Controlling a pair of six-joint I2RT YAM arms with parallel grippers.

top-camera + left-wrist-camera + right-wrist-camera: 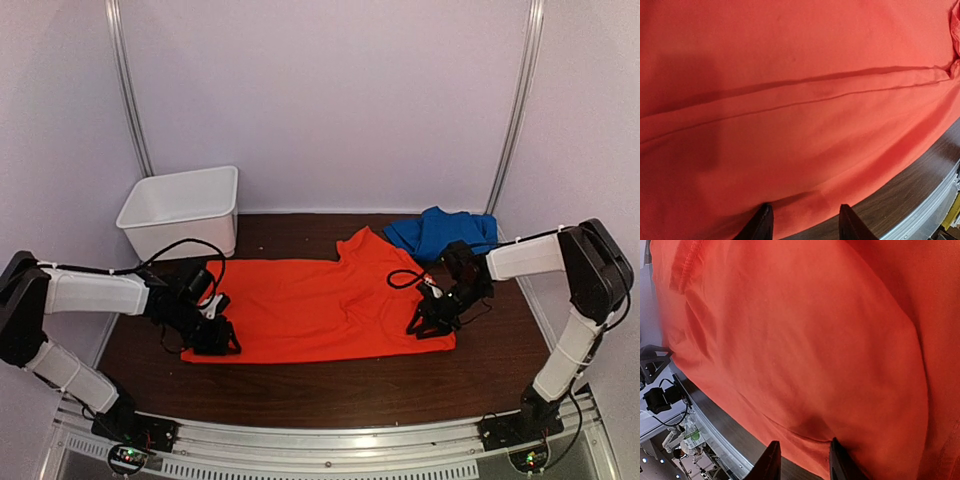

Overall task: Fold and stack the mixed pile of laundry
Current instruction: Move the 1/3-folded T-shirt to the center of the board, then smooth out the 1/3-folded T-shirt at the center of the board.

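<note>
The orange-red T-shirt (320,305) lies spread flat across the middle of the table. The royal-blue garment (440,232) lies crumpled at the back right, just beyond the shirt's collar end. My left gripper (215,338) is low at the shirt's near-left corner. In the left wrist view it (805,226) is open, its fingers straddling the shirt's near hem (840,200). My right gripper (425,322) is low at the shirt's near-right corner. In the right wrist view it (804,464) is open over the shirt's edge (805,440), where the cloth puckers beside one finger.
A white plastic bin (185,208) stands at the back left. Dark wooden table (330,390) shows in front of the shirt, ending at a metal rail (330,440) along the near edge. White walls close in the back and sides.
</note>
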